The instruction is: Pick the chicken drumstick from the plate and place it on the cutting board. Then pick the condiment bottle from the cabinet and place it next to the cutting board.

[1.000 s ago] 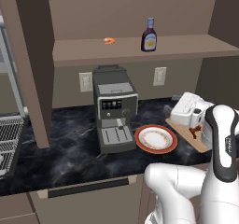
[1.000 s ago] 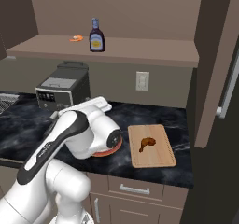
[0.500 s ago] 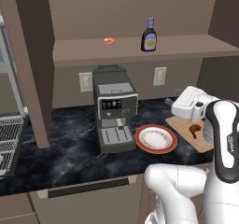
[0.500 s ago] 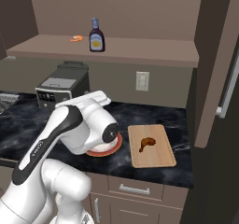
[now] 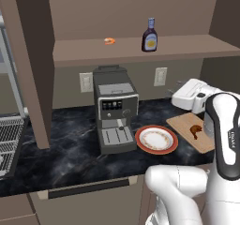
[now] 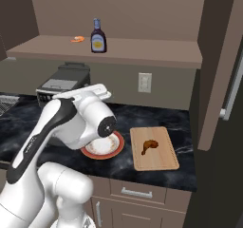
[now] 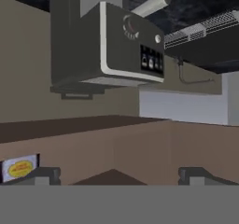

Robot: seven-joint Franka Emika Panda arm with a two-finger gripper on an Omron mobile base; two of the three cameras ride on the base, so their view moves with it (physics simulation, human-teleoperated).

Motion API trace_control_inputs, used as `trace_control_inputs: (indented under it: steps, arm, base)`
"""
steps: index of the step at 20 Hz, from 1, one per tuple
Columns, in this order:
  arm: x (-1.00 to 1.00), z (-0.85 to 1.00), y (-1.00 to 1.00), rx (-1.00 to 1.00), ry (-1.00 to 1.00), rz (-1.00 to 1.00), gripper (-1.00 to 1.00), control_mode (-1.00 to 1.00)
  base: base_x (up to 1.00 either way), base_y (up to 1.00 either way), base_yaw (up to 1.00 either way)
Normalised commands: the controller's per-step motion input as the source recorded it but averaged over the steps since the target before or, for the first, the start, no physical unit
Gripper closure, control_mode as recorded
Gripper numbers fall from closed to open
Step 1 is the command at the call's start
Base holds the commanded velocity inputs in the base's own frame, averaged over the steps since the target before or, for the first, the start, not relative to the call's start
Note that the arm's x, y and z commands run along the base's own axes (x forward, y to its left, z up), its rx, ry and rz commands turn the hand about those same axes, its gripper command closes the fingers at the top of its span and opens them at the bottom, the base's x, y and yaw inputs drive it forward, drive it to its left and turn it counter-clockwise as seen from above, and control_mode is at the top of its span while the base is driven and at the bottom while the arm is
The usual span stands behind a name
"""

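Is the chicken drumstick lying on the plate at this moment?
No, the chicken drumstick lies on the cutting board, and the plate beside it carries none.

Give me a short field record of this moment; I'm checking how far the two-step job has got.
drumstick: chicken drumstick lies on the cutting board
plate: plate bare, left of the board
bottle: condiment bottle upright on the cabinet shelf
pincer: pincer open, holding nothing
done: step one; bottle not yet picked
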Motion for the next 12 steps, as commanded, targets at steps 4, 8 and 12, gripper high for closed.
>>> trace_control_inputs:
  steps: [4,8,12]
  arm:
    - [0.00,0.36,0.00,0.04,0.02,-0.03,-1.00,-1.00]
    - [0.00,0.36,0.00,0.05,0.01,-0.03,-1.00,-1.00]
    - [0.00,0.35,0.00,0.06,0.01,-0.02,-1.00,-1.00]
  base:
    - [0.00,0.00,0.00]
    - [0.00,0.00,0.00]
    - [0.00,0.00,0.00]
